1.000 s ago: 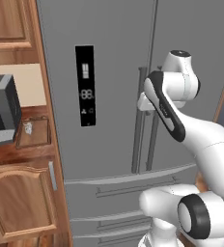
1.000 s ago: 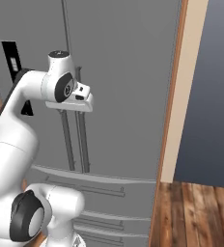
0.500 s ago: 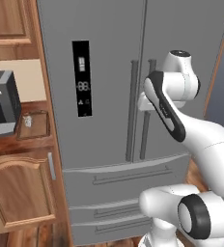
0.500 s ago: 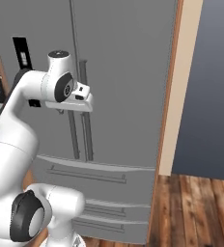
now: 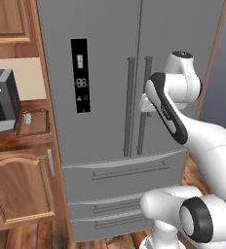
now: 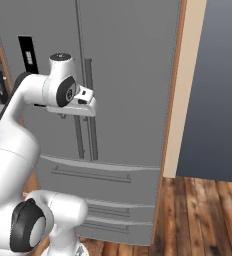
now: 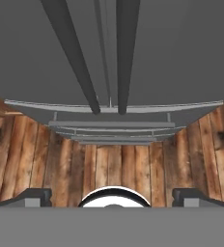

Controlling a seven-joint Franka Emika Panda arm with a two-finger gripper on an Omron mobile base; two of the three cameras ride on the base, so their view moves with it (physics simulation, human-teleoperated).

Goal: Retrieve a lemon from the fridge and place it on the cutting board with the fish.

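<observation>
**kitchen_lurker:** So where's the robot at? Doors on the fridge (image 5: 110, 82) look closed to me, both of them.

**pandawatcher:** Yep, both shut, drawers below shut too. The arm is raised in front of the right-hand door and the gripper (image 7: 112, 195) sits right up by the two vertical bar handles (image 5: 137, 104). In the hand view the handles run from about 12 o'clock down toward the center, with the top drawer edge and the wooden floor (image 7: 109, 166) underneath.

**kitchen_lurker:** Is it grabbing a handle?

**pandawatcher:** Nope. The two finger tips (image 7: 34, 197) sit way apart, one at 7 o'clock and one at 5 o'clock of the hand view, nothing between them. Fingers spread wide, holding nothing.

**kitchen_lurker:** And the board stuff?

**pandawatcher:** In the left base view, out at 8 o'clock from the fridge's black display panel (image 5: 80, 75), there's the cutting board (image 5: 33, 130) on the wooden counter, with the fish (image 5: 28, 118) lying on it as a pale little lump. The coffee machine (image 5: 2, 99) stands just beside the board on its far side from the fridge.

**kitchen_lurker:** Lemon?

**pandawatcher:** Can't say where it is with the doors closed.
</observation>
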